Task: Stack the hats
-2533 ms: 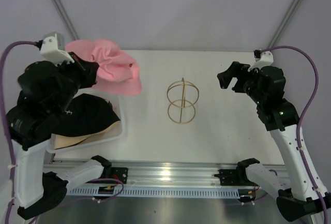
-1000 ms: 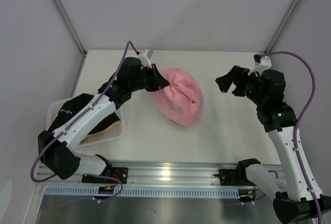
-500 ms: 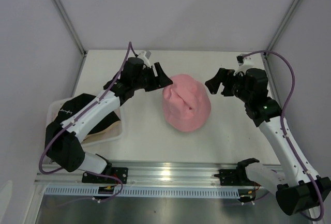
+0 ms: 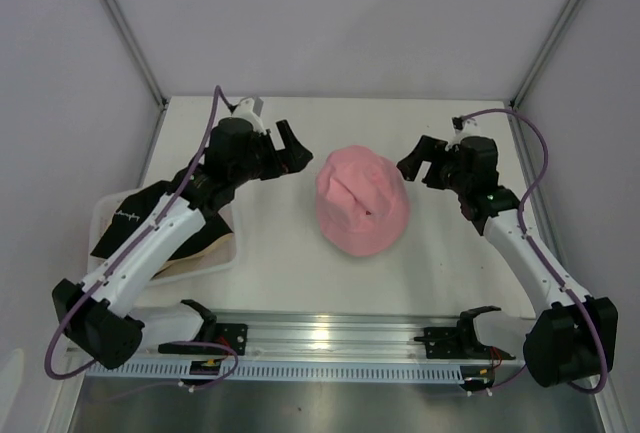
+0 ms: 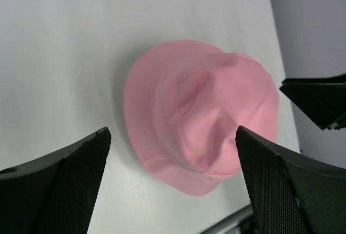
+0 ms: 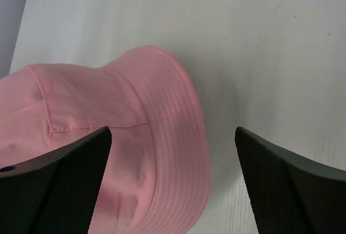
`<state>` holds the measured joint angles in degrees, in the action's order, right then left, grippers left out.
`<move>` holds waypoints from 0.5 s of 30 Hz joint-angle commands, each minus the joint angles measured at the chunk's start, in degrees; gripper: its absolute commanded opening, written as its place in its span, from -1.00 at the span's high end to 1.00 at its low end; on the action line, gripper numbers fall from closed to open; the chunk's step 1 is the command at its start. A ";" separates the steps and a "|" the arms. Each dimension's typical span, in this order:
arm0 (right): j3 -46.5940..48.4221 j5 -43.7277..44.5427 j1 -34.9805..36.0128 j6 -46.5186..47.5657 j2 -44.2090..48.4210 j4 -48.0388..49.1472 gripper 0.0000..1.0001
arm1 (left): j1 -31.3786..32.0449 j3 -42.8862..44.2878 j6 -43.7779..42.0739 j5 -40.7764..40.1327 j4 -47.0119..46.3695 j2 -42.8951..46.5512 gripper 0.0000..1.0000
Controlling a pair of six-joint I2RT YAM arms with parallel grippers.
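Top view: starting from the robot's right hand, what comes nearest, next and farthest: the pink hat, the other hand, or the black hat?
1. The pink hat, mid-table, just beside the right hand.
2. The left hand, on the other side of the pink hat.
3. The black hat, in the white basket at the table's left edge.

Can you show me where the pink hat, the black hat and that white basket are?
pink hat (image 4: 362,203), overhead view, middle of its crown.
black hat (image 4: 120,225), overhead view, its top just below the white lettering.
white basket (image 4: 224,256), overhead view, rim at its near right corner.
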<state>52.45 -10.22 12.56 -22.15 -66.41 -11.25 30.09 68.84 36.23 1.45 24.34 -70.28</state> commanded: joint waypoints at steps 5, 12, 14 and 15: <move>-11.19 0.11 2.91 -3.24 -3.20 8.42 -0.99 | -2.82 5.50 8.30 -30.26 27.09 8.40 -0.99; -11.15 4.67 3.62 -2.11 -6.19 6.44 -0.99 | -8.73 3.94 13.78 -40.98 41.29 10.26 -0.99; -8.86 8.09 3.44 0.34 -4.01 2.92 -0.99 | -10.91 4.81 15.62 -46.25 44.81 9.12 -0.99; -7.55 9.15 3.09 1.14 -2.94 -0.93 -0.99 | -12.14 5.25 17.28 -47.06 46.40 7.63 -0.99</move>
<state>39.48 -6.59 16.10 -24.25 -72.93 -7.88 20.80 72.55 48.69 -35.38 61.71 -60.42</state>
